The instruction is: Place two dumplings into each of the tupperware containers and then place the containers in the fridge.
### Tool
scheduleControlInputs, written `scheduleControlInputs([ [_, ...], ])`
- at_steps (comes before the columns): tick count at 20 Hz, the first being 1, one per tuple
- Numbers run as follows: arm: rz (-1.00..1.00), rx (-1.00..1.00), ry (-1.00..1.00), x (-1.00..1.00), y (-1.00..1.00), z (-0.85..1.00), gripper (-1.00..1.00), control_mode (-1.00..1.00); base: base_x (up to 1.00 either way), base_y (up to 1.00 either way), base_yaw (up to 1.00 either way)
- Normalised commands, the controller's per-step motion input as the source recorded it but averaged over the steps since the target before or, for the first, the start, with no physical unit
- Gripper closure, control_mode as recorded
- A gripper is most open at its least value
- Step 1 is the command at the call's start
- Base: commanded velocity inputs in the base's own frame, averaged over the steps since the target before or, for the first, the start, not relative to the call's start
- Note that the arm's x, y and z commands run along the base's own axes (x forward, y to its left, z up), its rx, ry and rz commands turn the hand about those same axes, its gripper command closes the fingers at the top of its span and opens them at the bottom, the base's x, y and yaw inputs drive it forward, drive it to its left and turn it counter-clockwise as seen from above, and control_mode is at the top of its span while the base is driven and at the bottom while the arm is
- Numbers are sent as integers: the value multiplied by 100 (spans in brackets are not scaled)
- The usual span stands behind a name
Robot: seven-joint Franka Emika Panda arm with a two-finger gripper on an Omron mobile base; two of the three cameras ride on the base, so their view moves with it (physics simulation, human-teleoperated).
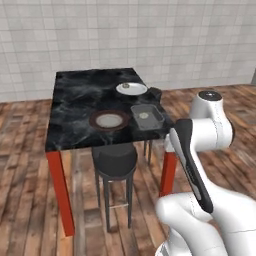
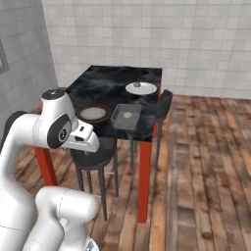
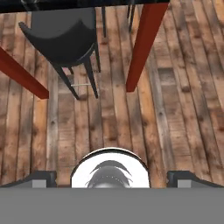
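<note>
A dark grey tupperware container (image 1: pixel 151 122) (image 2: pixel 119 119) sits near the front right corner of the black marble table (image 1: pixel 80 100) (image 2: pixel 108 83). One dumpling (image 1: pixel 144 115) (image 2: pixel 127 115) lies inside it. Another dumpling (image 1: pixel 126 86) (image 2: pixel 137 85) rests on a white plate (image 1: pixel 136 90) (image 2: pixel 146 89) farther back. My gripper (image 3: pixel 111 179) is open, its fingertips (image 3: pixel 41 178) wide apart with nothing between them. It hangs above table height, in front of the table, and looks down at the wooden floor. The fridge is out of view.
A brown-rimmed plate (image 1: pixel 95 121) (image 2: pixel 81 111) lies left of the container. A black stool (image 1: pixel 114 160) (image 2: pixel 93 157) (image 3: pixel 61 39) stands under the table's front edge between its red legs (image 1: pixel 61 190) (image 3: pixel 142 43). Another dark seat (image 1: pixel 155 92) (image 2: pixel 164 100) stands at the table's right side.
</note>
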Motion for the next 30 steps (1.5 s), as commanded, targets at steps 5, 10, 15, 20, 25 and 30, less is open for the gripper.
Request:
scheduleControlInputs([
  [5, 0, 0, 0, 0, 0, 0, -100, 100, 0, -75, 0],
  [10, 0, 0, 0, 0, 0, 0, -100, 100, 0, -98, 0],
  [15, 0, 0, 0, 0, 0, 0, -100, 100, 13, -89, 0],
  [20, 0, 0, 0, 0, 0, 0, -100, 100, 51, -41, -1],
  [25, 0, 0, 0, 0, 0, 0, -100, 100, 82, -25, -1],
  [30, 0, 0, 0, 0, 0, 0, -100, 100, 82, -10, 0],
])
